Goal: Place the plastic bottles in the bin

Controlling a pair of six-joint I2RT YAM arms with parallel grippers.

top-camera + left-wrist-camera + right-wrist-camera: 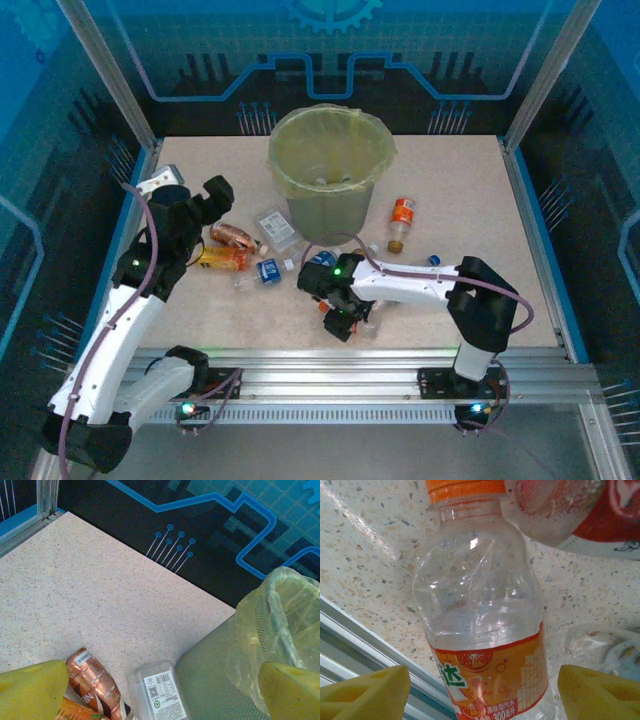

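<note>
Round olive-green bin w/ yellow-green bag liner stands at rear centre of speckled table; a few items appear inside. Left gripper wide open, empty, beside bin. Right gripper part-open astride clear orange-label plastic bottle, no clamp seen. Most bottles on table, so task est. early stage.

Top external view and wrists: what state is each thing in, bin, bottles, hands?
bin: upright, bag-lined, open top.
left hand: open, empty.
right hand: open, straddling the orange-label bottle, not gripping.
orange-label bottle: lying on the table, capped, dented.
copper bottle: lying on the table.
</note>
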